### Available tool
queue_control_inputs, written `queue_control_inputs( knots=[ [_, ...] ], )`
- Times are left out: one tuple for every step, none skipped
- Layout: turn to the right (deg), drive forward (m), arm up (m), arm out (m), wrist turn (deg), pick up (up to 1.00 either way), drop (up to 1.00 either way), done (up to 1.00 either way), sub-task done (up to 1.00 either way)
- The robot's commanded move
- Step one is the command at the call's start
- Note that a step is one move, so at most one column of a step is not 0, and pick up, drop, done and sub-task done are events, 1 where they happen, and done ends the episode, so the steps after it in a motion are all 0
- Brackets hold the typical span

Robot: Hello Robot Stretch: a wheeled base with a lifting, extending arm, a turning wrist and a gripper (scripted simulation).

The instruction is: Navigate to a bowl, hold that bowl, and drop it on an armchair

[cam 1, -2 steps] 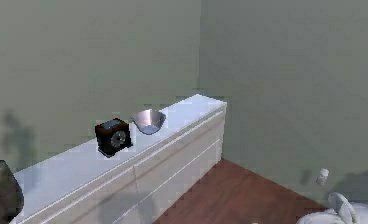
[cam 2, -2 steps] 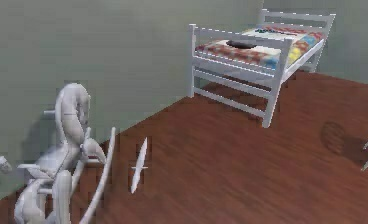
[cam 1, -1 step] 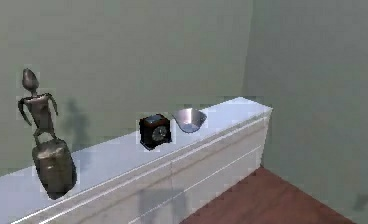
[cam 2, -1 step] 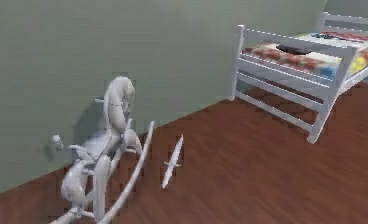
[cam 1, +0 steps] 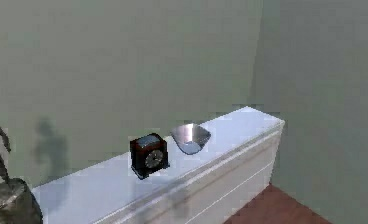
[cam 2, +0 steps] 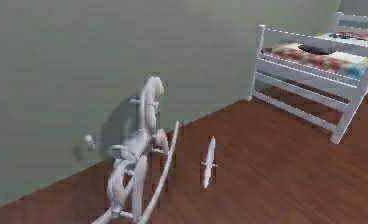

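Observation:
A silver-grey bowl point(cam 1: 193, 137) stands on top of a long white dresser point(cam 1: 242, 150) in the forward view, a little right of the middle. Just left of the bowl sits a small dark red clock point(cam 1: 149, 155) with a round face.
A grey sculpted object point(cam 1: 12, 195) stands at the dresser's left end. The dresser runs along a green wall into the corner; brown wood floor point(cam 1: 292, 208) shows at the lower right. In the arm side view a white rocking horse point(cam 2: 142, 150) stands by the wall and a white bed point(cam 2: 317, 65) fills the upper right.

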Motion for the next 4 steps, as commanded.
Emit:
queue_control_inputs(
  knots=[
    [-45.0,0.00,0.00,0.00,0.0,0.00,0.00,0.00,0.00],
    [-36.0,0.00,0.00,0.00,0.0,0.00,0.00,0.00,0.00],
    [45.0,0.00,0.00,0.00,0.0,0.00,0.00,0.00,0.00],
    [45.0,0.00,0.00,0.00,0.0,0.00,0.00,0.00,0.00]
  ],
)
